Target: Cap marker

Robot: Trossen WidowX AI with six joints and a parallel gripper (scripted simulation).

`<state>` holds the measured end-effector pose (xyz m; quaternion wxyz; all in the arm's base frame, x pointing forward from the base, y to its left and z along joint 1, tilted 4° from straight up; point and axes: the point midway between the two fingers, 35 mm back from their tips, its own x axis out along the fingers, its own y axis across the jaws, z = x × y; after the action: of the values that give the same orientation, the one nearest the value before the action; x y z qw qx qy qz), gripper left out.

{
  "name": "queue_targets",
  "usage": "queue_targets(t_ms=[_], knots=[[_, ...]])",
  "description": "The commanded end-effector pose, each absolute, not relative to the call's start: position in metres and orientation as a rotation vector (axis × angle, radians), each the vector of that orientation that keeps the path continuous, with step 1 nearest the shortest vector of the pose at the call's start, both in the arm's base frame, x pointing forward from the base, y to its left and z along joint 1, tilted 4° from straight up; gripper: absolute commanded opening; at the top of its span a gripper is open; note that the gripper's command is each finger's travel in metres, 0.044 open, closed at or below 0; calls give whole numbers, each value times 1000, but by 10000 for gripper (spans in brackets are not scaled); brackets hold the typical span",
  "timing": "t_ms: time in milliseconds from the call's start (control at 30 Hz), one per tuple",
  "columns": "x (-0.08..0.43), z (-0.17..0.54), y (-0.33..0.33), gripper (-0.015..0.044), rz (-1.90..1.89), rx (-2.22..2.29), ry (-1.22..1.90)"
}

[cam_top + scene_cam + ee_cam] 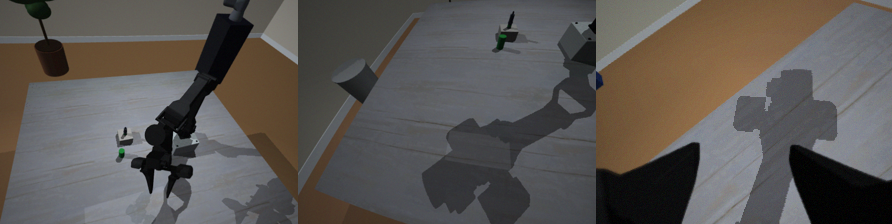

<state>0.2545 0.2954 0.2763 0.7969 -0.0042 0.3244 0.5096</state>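
The green cap stands upright on the table, close to the holder block. The pale holder block holds the dark marker upright with its bare tip up. My gripper is open and empty, raised above the table, to the right of the cap and nearer the camera in the top view. The gripper is out of the exterior view. The wrist view shows neither cap nor marker.
The arm's light base box stands to the right of the holder block. The table carries the arm's shadows. A potted plant stands beyond the far edge, and a grey cylinder beside the left edge in the exterior view.
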Motion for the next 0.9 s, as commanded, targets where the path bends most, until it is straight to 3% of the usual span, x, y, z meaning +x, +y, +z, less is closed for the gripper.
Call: queue_targets(t_ms=[0,267,567,867], knots=[[288,248,264,250,972,-120,741],[344,171,167,250,758,-424,951],[347,107,41,250,704,-726,1305],[347,92,29,250,709,-743,1333]])
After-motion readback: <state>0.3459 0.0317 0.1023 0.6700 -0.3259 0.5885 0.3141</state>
